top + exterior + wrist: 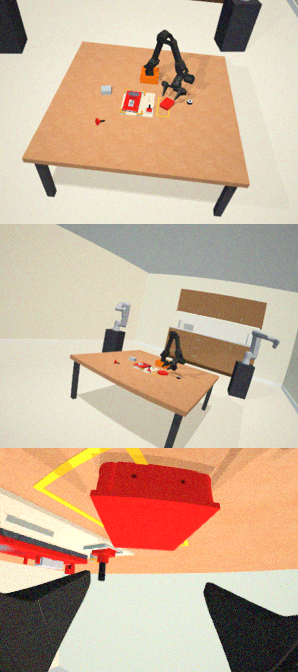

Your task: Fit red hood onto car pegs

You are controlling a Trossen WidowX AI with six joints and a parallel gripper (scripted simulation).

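Observation:
The red hood (167, 104) (163, 372) (155, 525) is at the yellow outline, turned askew to it, a flat bright face upward. Whether it rests fully on the table is unclear. Its corner holes are not visible. My gripper (170, 97) (149, 583) is open and empty, its fingertips spread just behind the hood on the arm's side. The red chassis (127, 104) (142, 366) sits in the jig on the cream board (148, 98), with the pale engine block (131, 103) on its deck. The pegs are too small to make out in the top and exterior views.
A small red piece with a black stick (149, 110) (103, 555) stands on the board between chassis and hood. A small wheel (190, 101) lies right of the hood. A grey block (106, 90) and a red cone-like piece (98, 122) lie left. The orange arm base (150, 79) is behind.

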